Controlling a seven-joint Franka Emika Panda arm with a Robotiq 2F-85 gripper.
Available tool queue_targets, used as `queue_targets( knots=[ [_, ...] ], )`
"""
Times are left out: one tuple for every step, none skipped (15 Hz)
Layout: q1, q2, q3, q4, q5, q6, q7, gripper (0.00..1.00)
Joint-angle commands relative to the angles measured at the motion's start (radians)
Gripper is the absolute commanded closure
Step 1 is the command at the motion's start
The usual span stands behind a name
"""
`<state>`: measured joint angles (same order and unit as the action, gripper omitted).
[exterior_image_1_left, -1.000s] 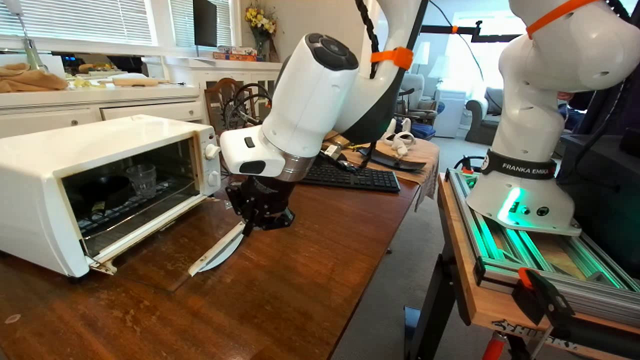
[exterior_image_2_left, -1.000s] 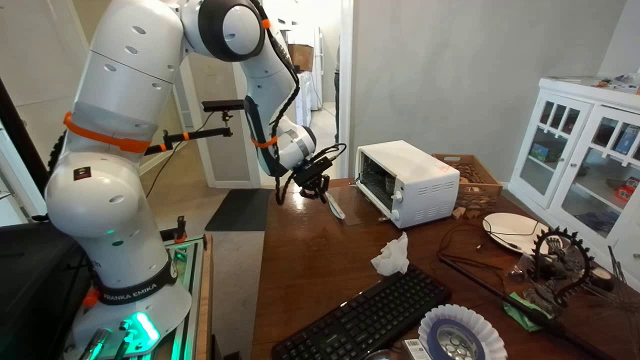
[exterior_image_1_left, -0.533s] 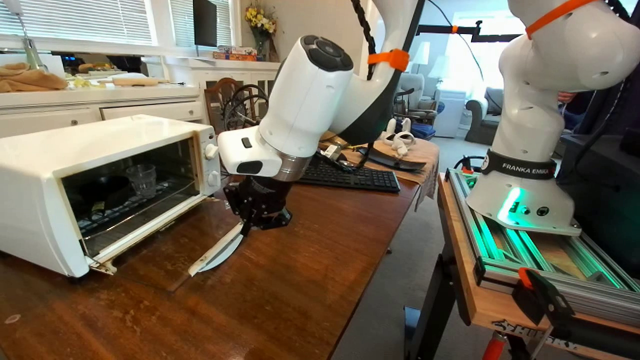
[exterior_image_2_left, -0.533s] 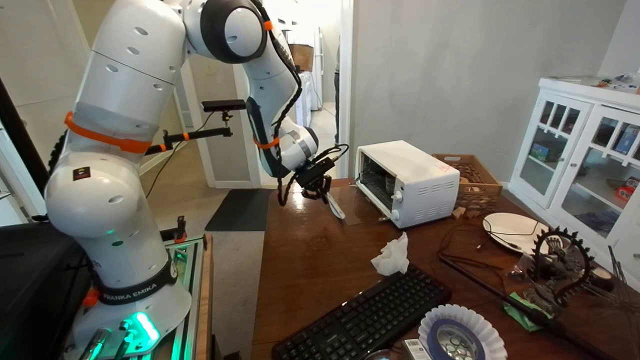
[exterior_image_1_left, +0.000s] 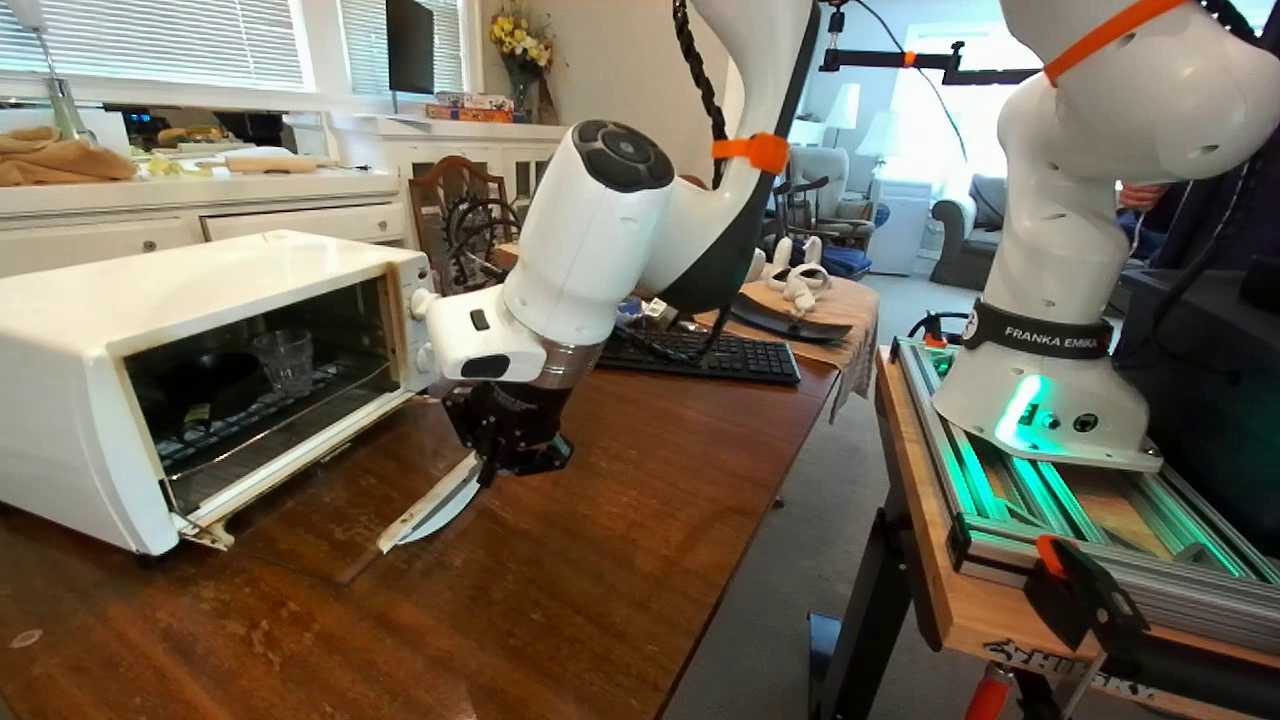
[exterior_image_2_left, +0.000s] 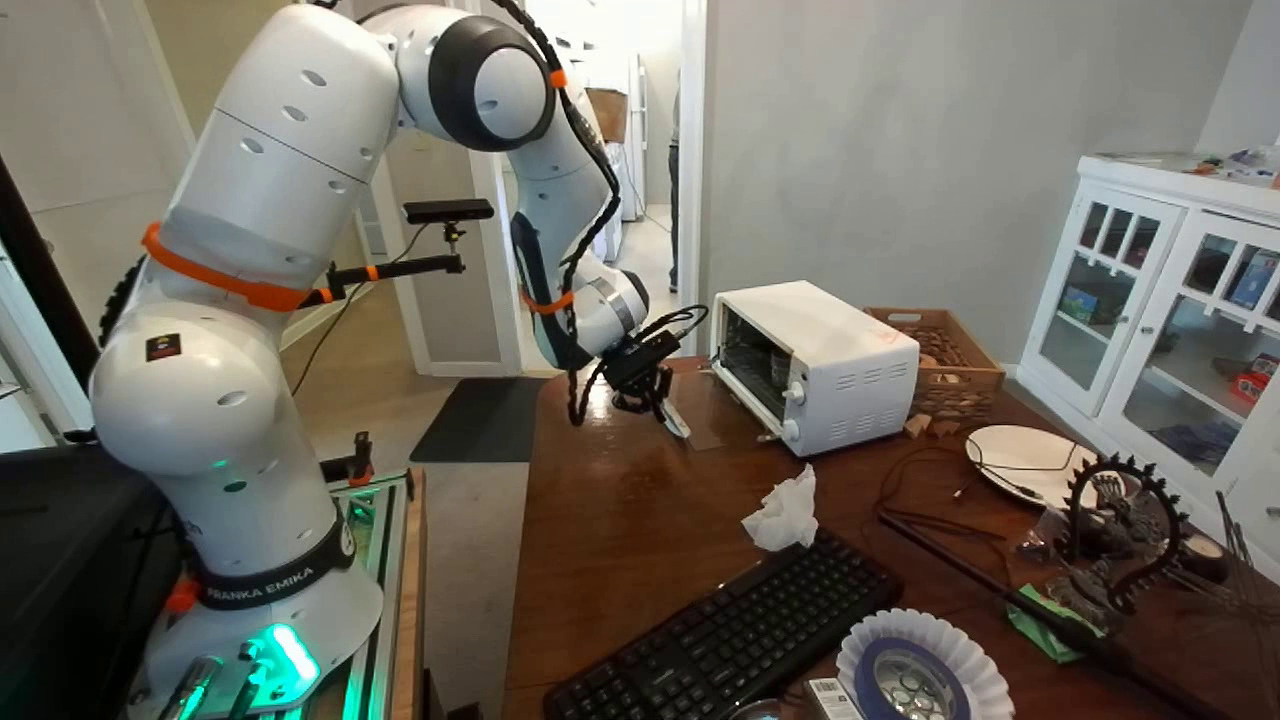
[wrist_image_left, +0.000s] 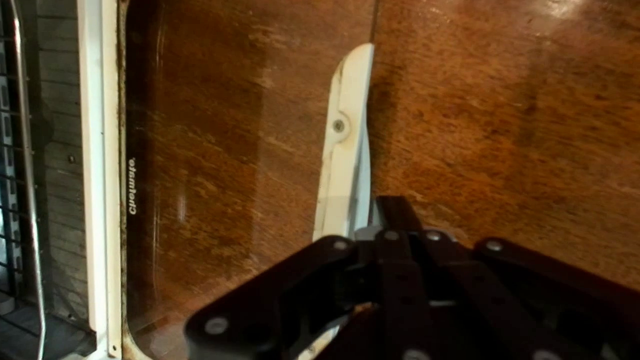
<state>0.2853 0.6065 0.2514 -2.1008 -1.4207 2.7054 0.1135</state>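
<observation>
A white toaster oven (exterior_image_1_left: 200, 285) stands on the wooden table with its glass door lowered flat; it also shows in an exterior view (exterior_image_2_left: 850, 345). The door's cream and grey handle (exterior_image_1_left: 430, 505) runs along the door's outer edge, and it shows in the wrist view (wrist_image_left: 345, 150). My gripper (exterior_image_1_left: 488, 468) is low at one end of this handle. In the wrist view the fingers (wrist_image_left: 402, 215) are together, just right of the handle, with nothing seen between them. Contact with the handle cannot be told. A clear glass (exterior_image_1_left: 285, 360) and a dark pan (exterior_image_1_left: 210, 385) sit inside the oven.
A black keyboard (exterior_image_2_left: 740, 630), crumpled white tissue (exterior_image_2_left: 785, 510), white plate (exterior_image_2_left: 1030, 462) and blue tape roll (exterior_image_2_left: 910, 685) lie on the table (exterior_image_2_left: 600, 560). A wicker basket (exterior_image_2_left: 945, 365) stands behind the oven. The table edge (exterior_image_1_left: 740, 565) faces the robot base.
The arm and gripper have moved down and slightly towards the oven, closer over the end of the door handle. The oven and its lowered door look unchanged.
</observation>
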Motion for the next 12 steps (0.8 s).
queue_targets(
  knots=[
    [0.015,0.046,-0.002,0.036,-0.009,-0.012,-0.013,1.00],
    [0.020,0.053,-0.007,0.044,-0.023,-0.013,-0.004,1.00],
    [0.023,0.059,-0.011,0.052,-0.036,-0.009,0.001,1.00],
    [0.029,0.064,-0.018,0.065,-0.057,-0.013,0.013,1.00],
    [0.034,0.069,-0.023,0.076,-0.081,-0.013,0.021,1.00],
    [0.039,0.073,-0.028,0.087,-0.105,-0.015,0.029,1.00],
    [0.044,0.074,-0.031,0.098,-0.126,-0.020,0.036,1.00],
    [0.047,0.076,-0.032,0.103,-0.144,-0.022,0.040,1.00],
    [0.049,0.074,-0.033,0.104,-0.156,-0.026,0.041,1.00],
    [0.054,0.073,-0.035,0.103,-0.175,-0.031,0.055,1.00],
    [0.059,0.071,-0.038,0.103,-0.190,-0.034,0.068,1.00],
    [0.065,0.061,-0.040,0.098,-0.208,-0.041,0.080,1.00]
  ],
)
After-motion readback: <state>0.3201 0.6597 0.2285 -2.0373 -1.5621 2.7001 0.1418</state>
